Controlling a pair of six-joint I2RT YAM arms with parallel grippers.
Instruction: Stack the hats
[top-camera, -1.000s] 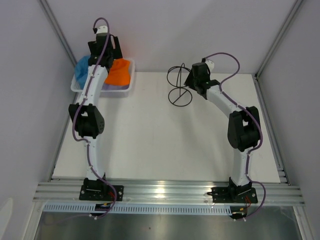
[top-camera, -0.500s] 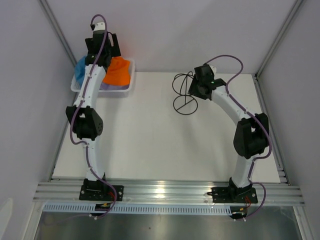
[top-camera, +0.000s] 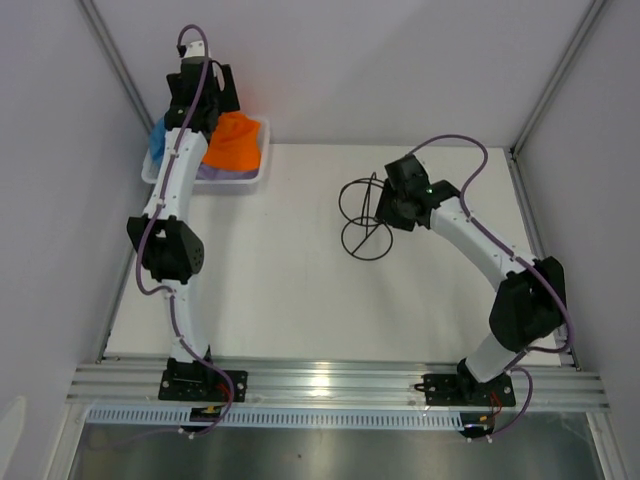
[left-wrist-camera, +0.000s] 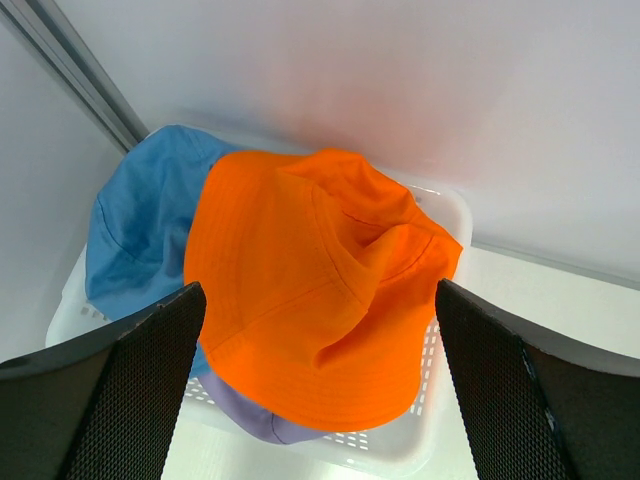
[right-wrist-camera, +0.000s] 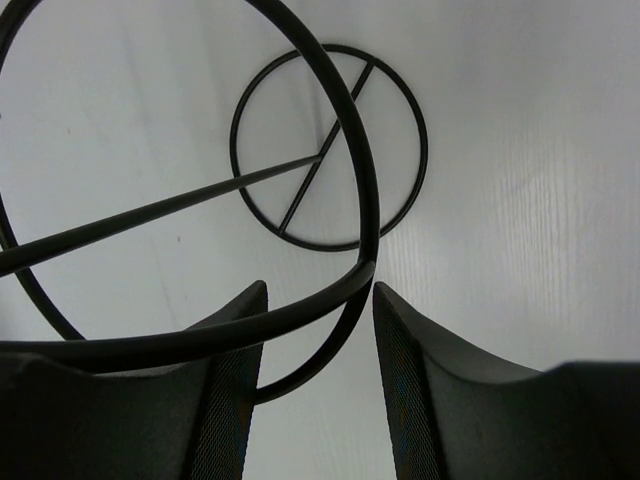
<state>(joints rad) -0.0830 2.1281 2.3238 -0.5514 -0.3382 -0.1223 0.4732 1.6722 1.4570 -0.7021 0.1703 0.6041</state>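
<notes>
Right end effector (right-wrist-camera: 318, 290), jaws half shut around the wire stand (right-wrist-camera: 322, 155) ring (can't tell if it's pinching), just dragged it nearer, while the left end effector (left-wrist-camera: 315, 300) hangs wide open over the orange hat (left-wrist-camera: 290, 230) in the basket (left-wrist-camera: 445, 215), so stacking's unstarted.

basket (top-camera: 240, 183), wire stand (right-wrist-camera: 310, 300) on table (top-camera: 300, 300)

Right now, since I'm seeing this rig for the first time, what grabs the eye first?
The bright orange bucket hat, heaped over a blue hat and a lavender hat in the white mesh basket at the far left corner of the table, with the left gripper open above it. Next, the black wire stand mid-table, its top ring passing between the fingers of the right gripper.
</notes>
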